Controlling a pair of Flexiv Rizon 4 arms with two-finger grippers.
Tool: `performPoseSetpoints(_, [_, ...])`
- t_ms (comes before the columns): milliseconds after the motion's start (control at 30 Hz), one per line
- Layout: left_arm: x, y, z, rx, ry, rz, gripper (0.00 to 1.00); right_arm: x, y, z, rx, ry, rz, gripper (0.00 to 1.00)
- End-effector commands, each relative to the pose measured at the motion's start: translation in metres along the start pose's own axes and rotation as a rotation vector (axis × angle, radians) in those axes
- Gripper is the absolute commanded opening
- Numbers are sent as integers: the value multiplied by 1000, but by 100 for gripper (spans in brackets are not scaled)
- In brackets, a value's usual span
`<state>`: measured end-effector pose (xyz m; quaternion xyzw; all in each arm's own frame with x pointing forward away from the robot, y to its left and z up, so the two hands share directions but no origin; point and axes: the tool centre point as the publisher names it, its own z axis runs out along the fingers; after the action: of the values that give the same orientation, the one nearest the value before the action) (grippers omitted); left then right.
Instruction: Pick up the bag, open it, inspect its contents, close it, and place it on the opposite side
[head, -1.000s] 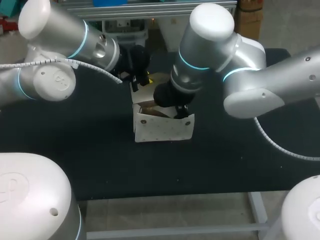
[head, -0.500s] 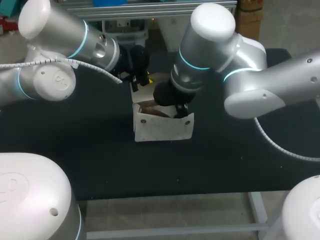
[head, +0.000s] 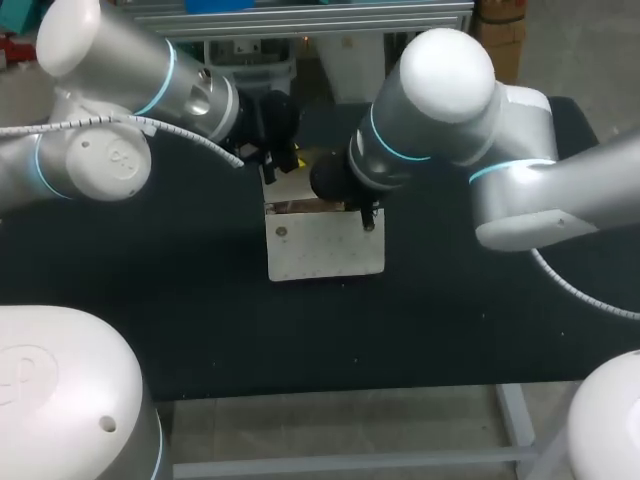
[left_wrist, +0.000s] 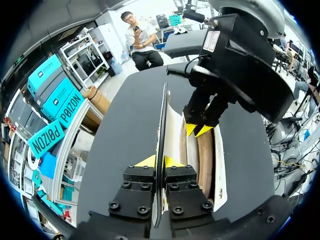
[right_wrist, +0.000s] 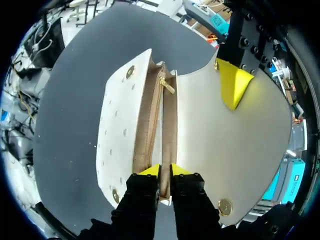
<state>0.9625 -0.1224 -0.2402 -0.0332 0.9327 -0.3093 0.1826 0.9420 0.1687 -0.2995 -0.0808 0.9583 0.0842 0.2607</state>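
Observation:
A white studded bag (head: 325, 250) stands mid-table on the black table (head: 150, 320). My left gripper (head: 280, 165) is behind it, shut on the edge of the raised flap (left_wrist: 162, 115), which runs on edge between its yellow tips (left_wrist: 159, 161). Over the bag's mouth is my right gripper (head: 366, 215), its tips (right_wrist: 164, 170) nearly shut beside the brown lining and the gold zipper pull (right_wrist: 167, 86). The left wrist view shows the right gripper (left_wrist: 197, 129) ahead with its tips nearly together. The bag's contents are hidden.
The black tabletop has bare room in front of the bag and to either side (head: 480, 330). Both arms crowd the space behind and above the bag. The table's front edge (head: 330, 392) runs across the near side.
My right gripper has gone from wide open to nearly shut, and its arm has shifted right. The bag's mouth has narrowed and its front stands flatter. The left arm is still.

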Motion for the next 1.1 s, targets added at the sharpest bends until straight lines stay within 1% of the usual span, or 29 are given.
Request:
performPoseSetpoints(33, [1, 0, 0, 2, -2, 0, 0, 6, -4, -23, 2, -172, 3, 0])
performPoseSetpoints(167, [2, -1, -1, 0, -3, -1, 0, 1, -5, -37, 14, -254, 13, 0])
performPoseSetpoints(300, [3, -4, -4, -1, -5, -3, 0, -1, -4, -56, 20, -352, 10, 0])
performPoseSetpoints(433, [6, -10, -12, 3, -12, 1, 0, 3, -5, -75, 23, -425, 6, 0])
performPoseSetpoints(533, [8, -16, -20, 7, -12, 2, 0, 9, -7, -87, 22, -469, 7, 0])
performPoseSetpoints(667, [11, -23, -24, -6, -13, 0, 0, 18, -9, -98, 26, -490, 9, 0])
performPoseSetpoints(767, [12, -28, -29, -22, 20, -11, 0, 28, -12, -106, 30, -498, 13, 0])
performPoseSetpoints(967, [10, -32, -30, -24, 126, -55, 0, 45, -19, -121, 30, -491, 35, 0])
performPoseSetpoints(1100, [7, -31, -25, -33, 189, -68, 0, 59, -17, -133, 32, -492, 29, 0])
